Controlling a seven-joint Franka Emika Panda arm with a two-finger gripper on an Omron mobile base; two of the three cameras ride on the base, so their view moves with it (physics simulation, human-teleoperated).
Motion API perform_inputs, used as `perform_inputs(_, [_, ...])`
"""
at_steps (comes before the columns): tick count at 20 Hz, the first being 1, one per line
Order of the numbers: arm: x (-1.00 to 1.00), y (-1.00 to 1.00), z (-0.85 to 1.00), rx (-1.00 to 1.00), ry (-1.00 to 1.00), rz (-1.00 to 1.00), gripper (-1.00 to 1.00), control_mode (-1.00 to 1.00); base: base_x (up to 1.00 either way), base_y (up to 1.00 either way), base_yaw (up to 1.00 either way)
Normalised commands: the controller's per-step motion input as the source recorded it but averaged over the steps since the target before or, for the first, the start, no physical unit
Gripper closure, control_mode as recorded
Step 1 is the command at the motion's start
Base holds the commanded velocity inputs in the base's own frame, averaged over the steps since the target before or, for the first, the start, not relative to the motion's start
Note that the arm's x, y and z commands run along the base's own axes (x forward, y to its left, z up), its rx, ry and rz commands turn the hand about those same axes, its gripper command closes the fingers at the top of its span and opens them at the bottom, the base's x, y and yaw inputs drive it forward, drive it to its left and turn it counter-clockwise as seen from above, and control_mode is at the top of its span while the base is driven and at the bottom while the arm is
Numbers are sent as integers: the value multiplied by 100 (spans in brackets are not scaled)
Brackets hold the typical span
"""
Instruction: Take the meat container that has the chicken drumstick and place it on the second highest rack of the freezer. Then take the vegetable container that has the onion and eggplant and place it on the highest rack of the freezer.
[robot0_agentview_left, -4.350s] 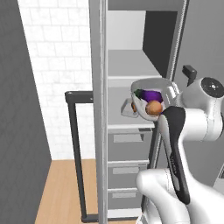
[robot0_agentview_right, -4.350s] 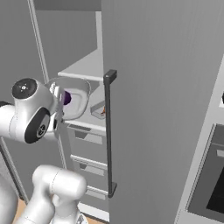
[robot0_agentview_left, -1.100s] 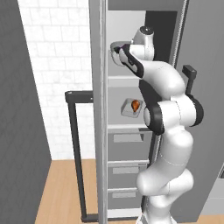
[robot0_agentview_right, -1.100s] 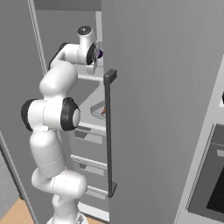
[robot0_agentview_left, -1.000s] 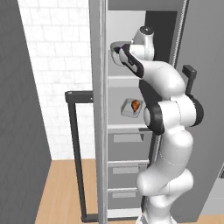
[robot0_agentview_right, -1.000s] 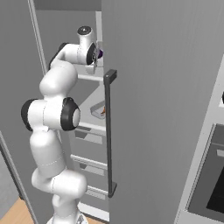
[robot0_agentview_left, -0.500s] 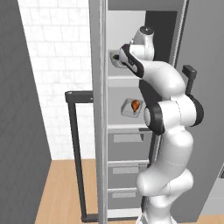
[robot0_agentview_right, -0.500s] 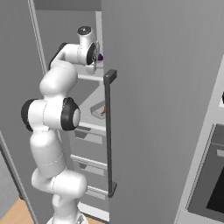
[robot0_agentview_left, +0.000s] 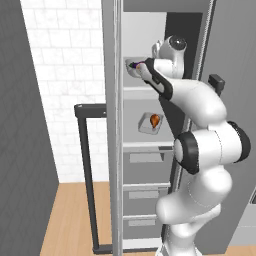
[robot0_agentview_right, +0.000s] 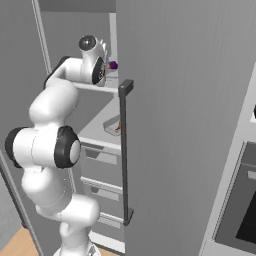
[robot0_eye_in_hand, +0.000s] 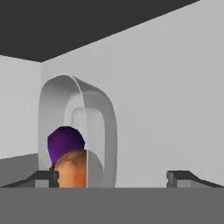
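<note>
The vegetable container (robot0_agentview_left: 132, 68) is a pale tub with a purple eggplant (robot0_eye_in_hand: 65, 140) and a brown onion (robot0_eye_in_hand: 72, 173) in it. It stands on the freezer's highest rack (robot0_agentview_left: 145, 90). My gripper (robot0_agentview_left: 140, 67) is open around it. In the hand view the tub (robot0_eye_in_hand: 94, 122) sits between the spread fingertips (robot0_eye_in_hand: 43, 177), close to the left one. From the right base view the tub (robot0_agentview_right: 113, 65) shows just past my gripper (robot0_agentview_right: 106, 69). The meat container (robot0_agentview_left: 151, 123) with the orange chicken drumstick lies on the second highest rack (robot0_agentview_left: 147, 145) and also shows as a tray (robot0_agentview_right: 114, 126).
The freezer door (robot0_agentview_right: 180, 125) stands open with a long dark handle (robot0_agentview_right: 124, 150). Another dark handle (robot0_agentview_left: 82, 150) hangs at the left by a white brick wall. Grey drawers (robot0_agentview_left: 145, 157) sit under the racks. An oven (robot0_agentview_right: 242, 200) is at far right.
The jaws have spread from shut to wide open and let go of the vegetable container, which now rests on the top rack. The arm has moved up to the top rack.
</note>
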Motion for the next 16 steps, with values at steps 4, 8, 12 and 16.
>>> perform_inputs(4, [-99,4,25,0,-14,0,-100,-100,0,0,0])
perform_inputs(8, [-100,1,45,0,-2,0,-100,-100,0,0,0])
perform_inputs(12, [-100,0,18,1,0,0,-100,-100,0,0,0])
perform_inputs(16, [-100,0,0,0,4,0,-100,-100,0,0,0])
